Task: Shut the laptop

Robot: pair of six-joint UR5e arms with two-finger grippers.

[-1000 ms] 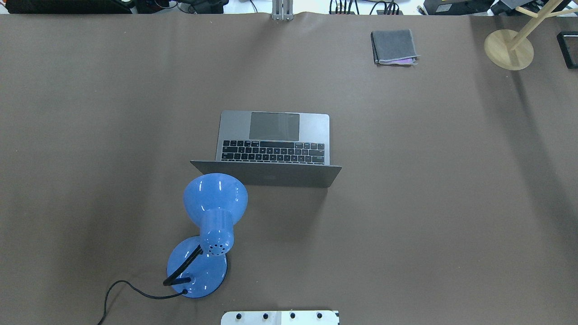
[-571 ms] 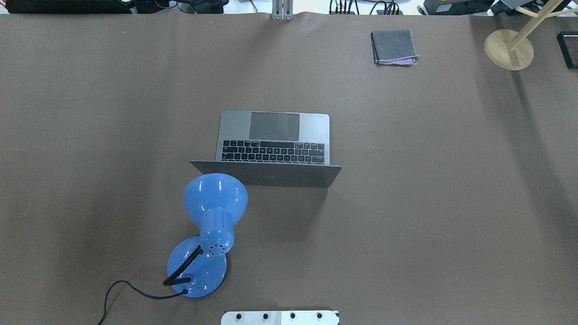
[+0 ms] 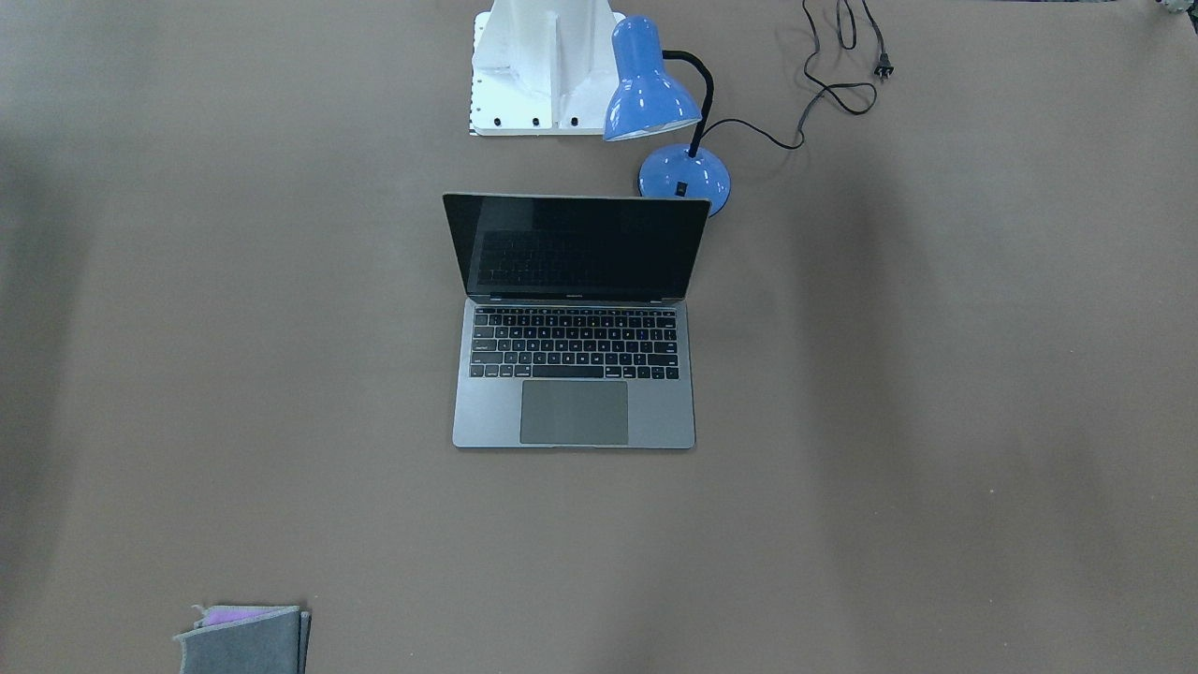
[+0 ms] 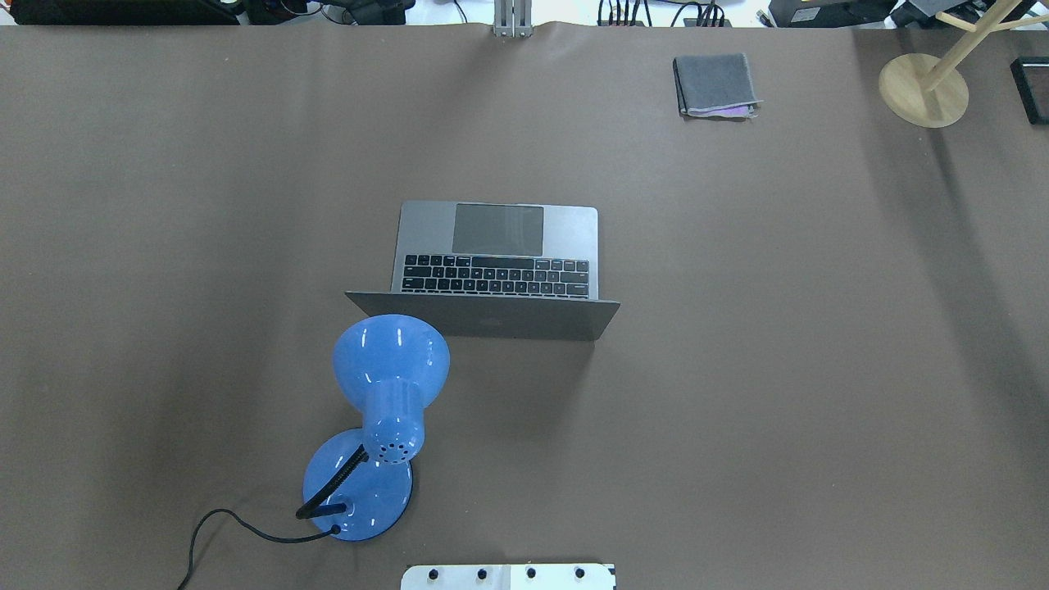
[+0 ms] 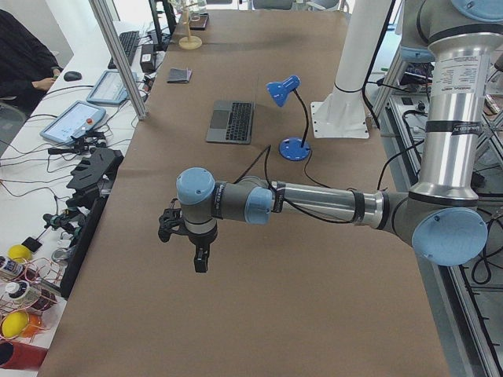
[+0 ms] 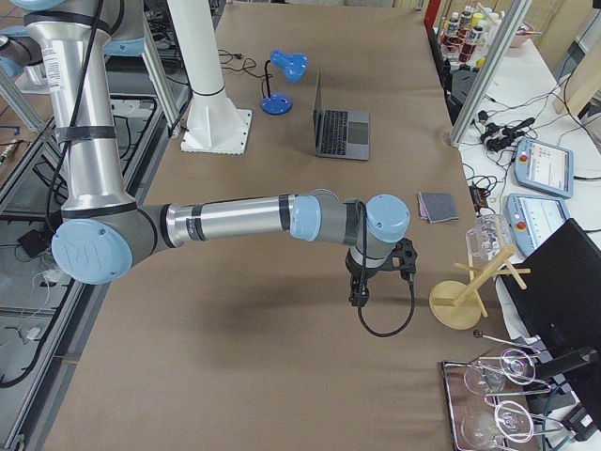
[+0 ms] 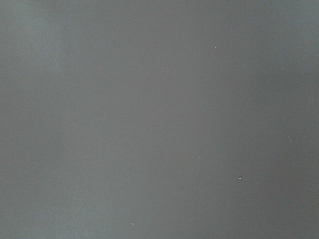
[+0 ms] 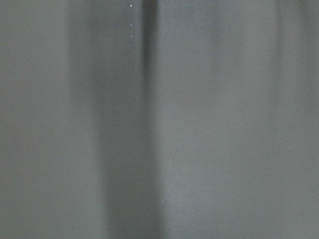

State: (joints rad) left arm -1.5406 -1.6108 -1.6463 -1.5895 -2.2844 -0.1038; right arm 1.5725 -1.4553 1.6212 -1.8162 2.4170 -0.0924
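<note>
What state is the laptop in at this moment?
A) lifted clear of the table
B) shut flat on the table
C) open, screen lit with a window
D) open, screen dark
D: the laptop sits on the table with its lid raised and its screen black, showing only a faint reflection of the keys.

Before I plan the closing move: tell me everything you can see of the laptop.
The laptop is slim, grey, metal-looking, with black keys, a large trackpad and a dark glossy screen. It is open, lid near upright, lid's back toward the robot. It lies flat on the table, near its middle, touching nothing else; a blue lamp stands close behind, apart.
</note>
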